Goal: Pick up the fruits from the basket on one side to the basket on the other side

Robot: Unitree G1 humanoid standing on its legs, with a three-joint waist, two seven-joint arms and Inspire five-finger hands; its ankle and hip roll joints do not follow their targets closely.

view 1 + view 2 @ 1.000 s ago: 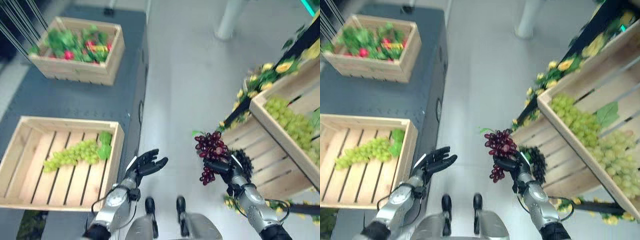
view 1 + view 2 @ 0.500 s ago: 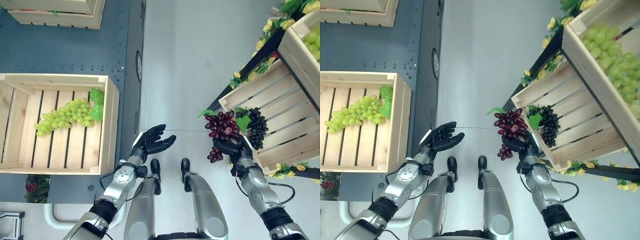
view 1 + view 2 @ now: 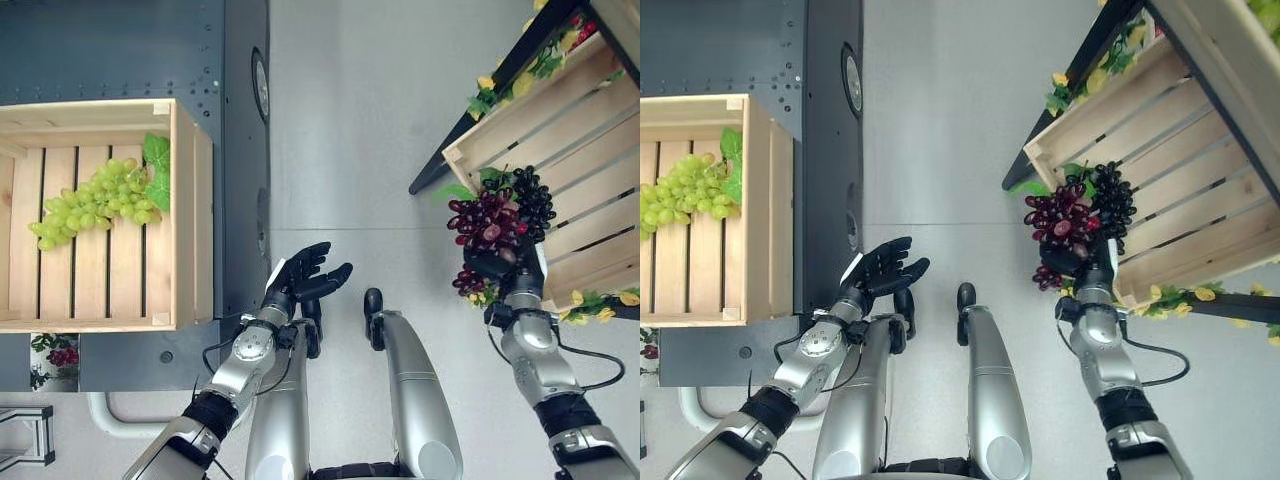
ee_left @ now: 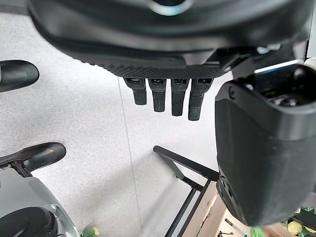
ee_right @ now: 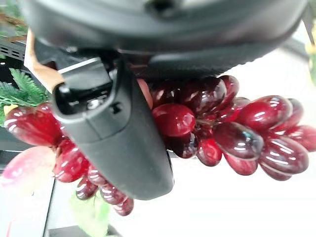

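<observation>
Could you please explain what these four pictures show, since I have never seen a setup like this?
It is a two-armed humanoid robot moving fruit between crates. Two pictures come from its head, looking down; two from cameras on its wrists. Its right hand is closed round a bunch of dark red grapes, seen close up in the right wrist view, beside a slatted wooden crate on a stand holding black grapes. Its left hand is open, holding nothing. To its left, a wooden crate on a dark table holds green grapes.

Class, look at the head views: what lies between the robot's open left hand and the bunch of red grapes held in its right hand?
Bare grey floor separates the left hand from the red grapes gripped by the right hand; no object sits there. Both eye views show this.
</observation>
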